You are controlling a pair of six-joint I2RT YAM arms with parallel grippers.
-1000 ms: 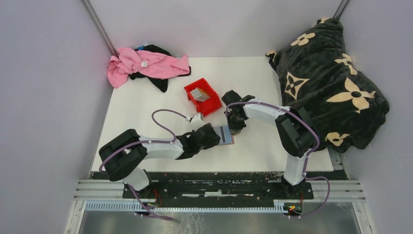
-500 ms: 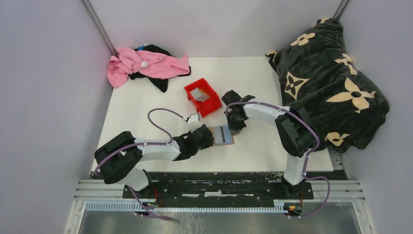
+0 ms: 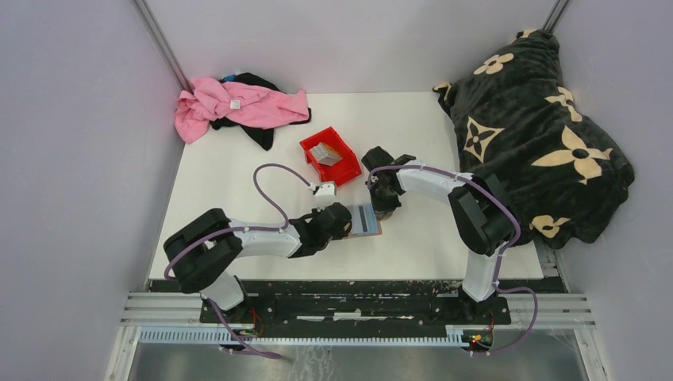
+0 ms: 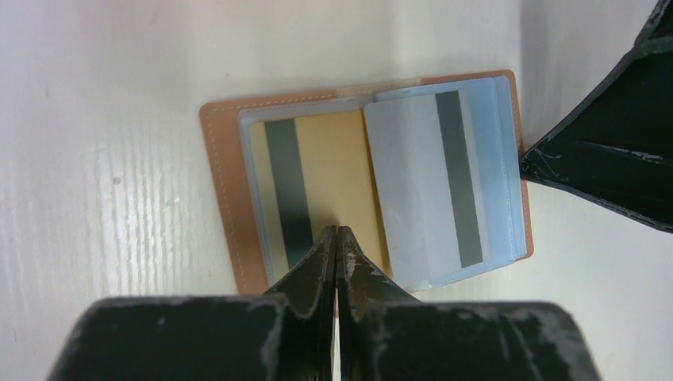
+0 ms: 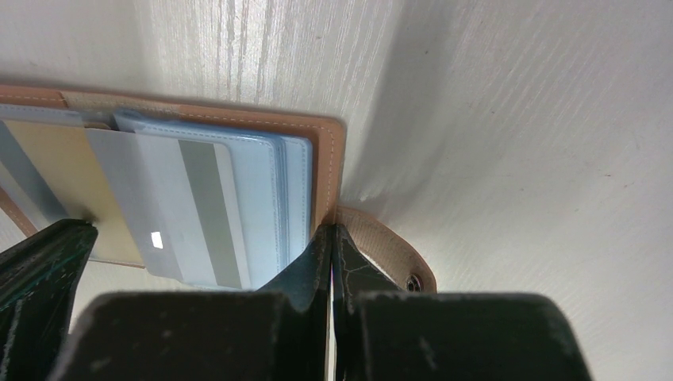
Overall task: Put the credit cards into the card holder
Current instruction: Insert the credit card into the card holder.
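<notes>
L gripper [image 4: 337,232] closed, tips at gold card [image 4: 337,167] in open card holder [image 4: 222,182] (pinching it? can't tell). R gripper [image 5: 331,234] closed, tips on holder's edge by snap tab [image 5: 393,258].

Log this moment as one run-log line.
card holder: open flat | gold card: in a sleeve | left end effector: shut, tips over gold card | right end effector: shut, beside snap tab
</notes>
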